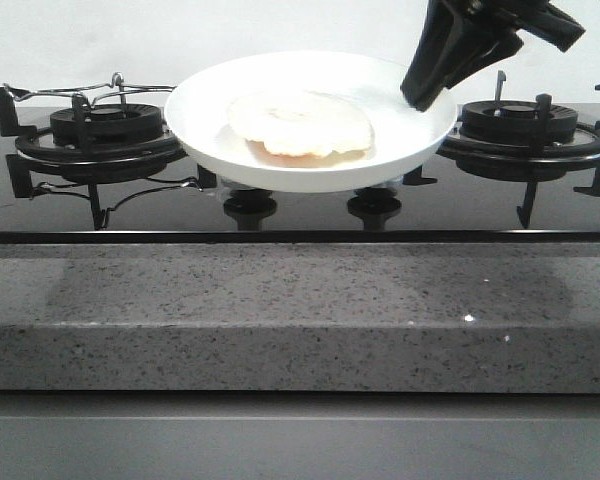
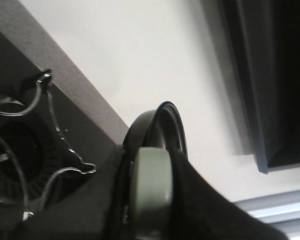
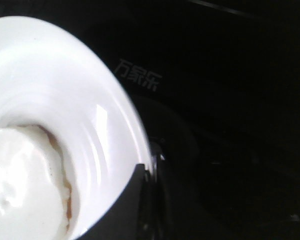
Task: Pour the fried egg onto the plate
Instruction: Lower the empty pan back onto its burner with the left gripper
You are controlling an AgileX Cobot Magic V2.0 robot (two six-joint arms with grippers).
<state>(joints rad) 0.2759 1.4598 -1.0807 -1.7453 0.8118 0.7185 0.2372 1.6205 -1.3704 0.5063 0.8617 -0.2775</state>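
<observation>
The white plate (image 1: 205,120) hangs tilted above the middle of the hob, and the fried egg (image 1: 300,125) lies in it, pale with a brown edge. My right gripper (image 1: 427,92) is shut on the plate's right rim. In the right wrist view the plate (image 3: 65,95) fills the left side, with the egg (image 3: 20,185) in it and my right gripper (image 3: 145,200) clamped on its rim. My left gripper (image 2: 150,205) is out of the front view. It is shut on the grey-green handle (image 2: 150,175) of the black frying pan (image 2: 162,122), which shows edge-on.
Two gas burners with black pan supports stand left (image 1: 100,130) and right (image 1: 525,125) of the plate. Two black knobs (image 1: 250,205) sit below it on the glossy black hob. A speckled grey stone counter (image 1: 300,310) runs along the front.
</observation>
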